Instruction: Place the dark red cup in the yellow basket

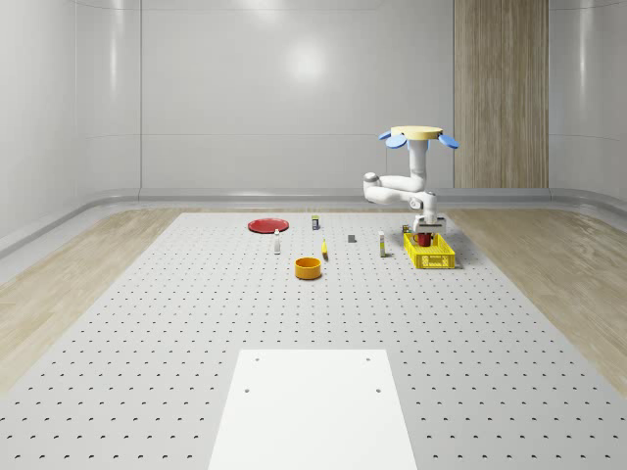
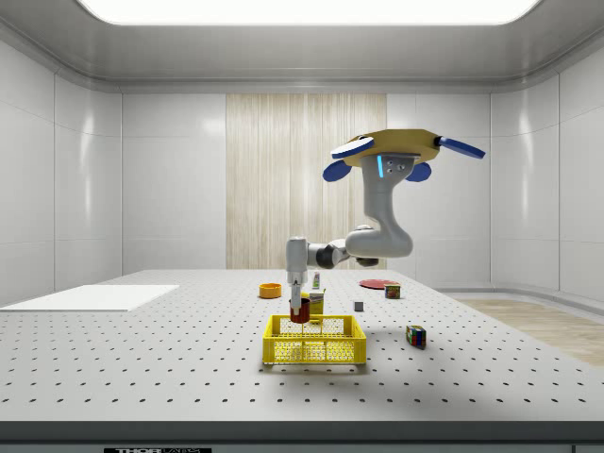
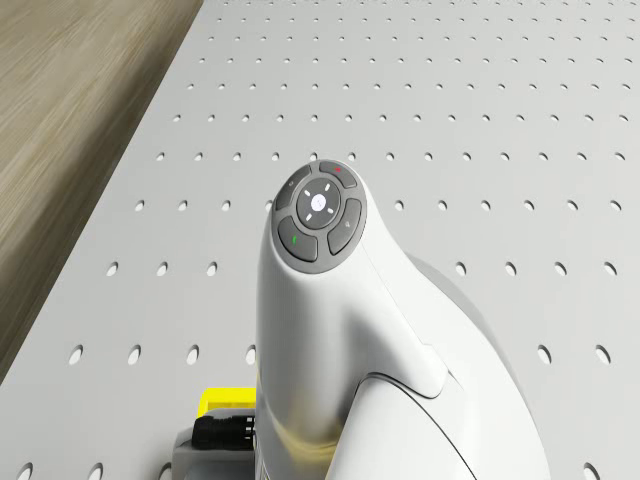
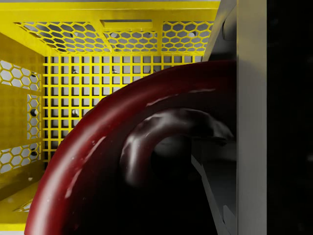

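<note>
We are hovering by the basket on the surface, our tool clamped on the cup, holding it just inside the basket's rim

The dark red cup hangs upright just above the yellow mesh basket, within its rim.

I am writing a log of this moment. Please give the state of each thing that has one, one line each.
drone: hovers above the table, beside the yellow basket
tool: shut on the dark red cup, above the basket
dark red cup: held, its base at the basket's rim, not yet released
yellow basket: upright on the table
orange bowl: upright on the table
red plate: flat on the table
</note>
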`<state>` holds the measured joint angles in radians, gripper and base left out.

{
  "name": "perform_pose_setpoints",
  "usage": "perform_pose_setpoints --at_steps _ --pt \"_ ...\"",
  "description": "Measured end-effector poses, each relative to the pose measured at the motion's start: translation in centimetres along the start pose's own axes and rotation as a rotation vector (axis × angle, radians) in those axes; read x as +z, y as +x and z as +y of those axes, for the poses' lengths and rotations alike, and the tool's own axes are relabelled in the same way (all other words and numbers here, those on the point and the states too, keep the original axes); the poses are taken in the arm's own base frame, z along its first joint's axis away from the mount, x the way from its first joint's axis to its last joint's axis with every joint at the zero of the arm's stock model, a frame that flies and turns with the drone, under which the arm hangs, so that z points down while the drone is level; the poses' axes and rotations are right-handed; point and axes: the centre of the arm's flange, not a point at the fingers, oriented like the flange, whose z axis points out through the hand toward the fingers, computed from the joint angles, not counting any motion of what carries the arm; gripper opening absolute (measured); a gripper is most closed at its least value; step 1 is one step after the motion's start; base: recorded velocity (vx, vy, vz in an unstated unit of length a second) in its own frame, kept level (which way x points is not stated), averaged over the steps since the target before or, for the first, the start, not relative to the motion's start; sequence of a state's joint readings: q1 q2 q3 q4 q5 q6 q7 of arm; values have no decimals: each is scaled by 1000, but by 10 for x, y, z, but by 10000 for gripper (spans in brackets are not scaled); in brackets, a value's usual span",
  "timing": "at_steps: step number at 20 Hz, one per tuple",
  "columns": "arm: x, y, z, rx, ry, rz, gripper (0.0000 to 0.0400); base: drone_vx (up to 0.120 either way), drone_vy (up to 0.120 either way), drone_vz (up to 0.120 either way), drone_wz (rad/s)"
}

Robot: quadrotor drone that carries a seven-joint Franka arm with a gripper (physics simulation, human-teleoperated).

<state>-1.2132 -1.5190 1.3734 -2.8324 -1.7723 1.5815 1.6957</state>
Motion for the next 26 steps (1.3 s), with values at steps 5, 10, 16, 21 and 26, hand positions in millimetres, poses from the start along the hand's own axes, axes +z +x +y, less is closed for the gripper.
perform_pose_setpoints --at_steps 5,10,16,21,26 --pt "12 -2 -2 0 0 0 100 0 0 0 0" --pt "17 -13 -12 0 0 0 100 0 0 0 0" --pt "29 -20 -20 0 0 0 100 0 0 0 0" --pt "35 -22 -22 0 0 0 280 0 0 0 0" --pt "24 -22 -22 0 0 0 366 0 0 0 0"
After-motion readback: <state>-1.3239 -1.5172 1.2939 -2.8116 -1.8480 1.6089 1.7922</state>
